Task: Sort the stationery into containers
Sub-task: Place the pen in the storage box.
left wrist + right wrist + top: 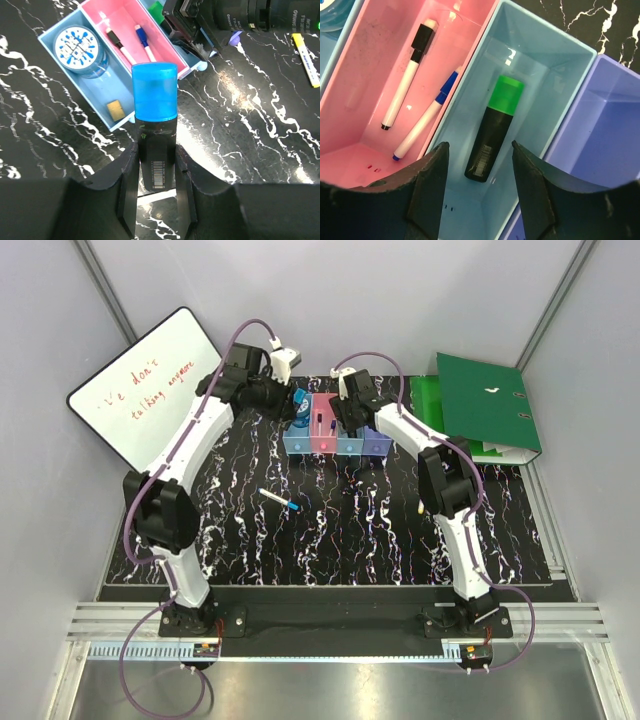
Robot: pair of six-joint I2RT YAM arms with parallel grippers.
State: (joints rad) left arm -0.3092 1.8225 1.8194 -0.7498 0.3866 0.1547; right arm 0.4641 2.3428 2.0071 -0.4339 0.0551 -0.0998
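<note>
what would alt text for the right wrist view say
The open right gripper hangs over a green-capped black highlighter lying in the light blue bin. The pink bin on the left holds a black-capped marker and a blue-capped marker; a purple-blue bin sits on the right.

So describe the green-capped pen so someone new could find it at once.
On the black marbled table, find the row of four joined bins at the far side. The light blue bin, third from the left, holds a single pen. It is thick and black with a green cap, unlike the two slim white pens in the pink bin beside it.
</note>
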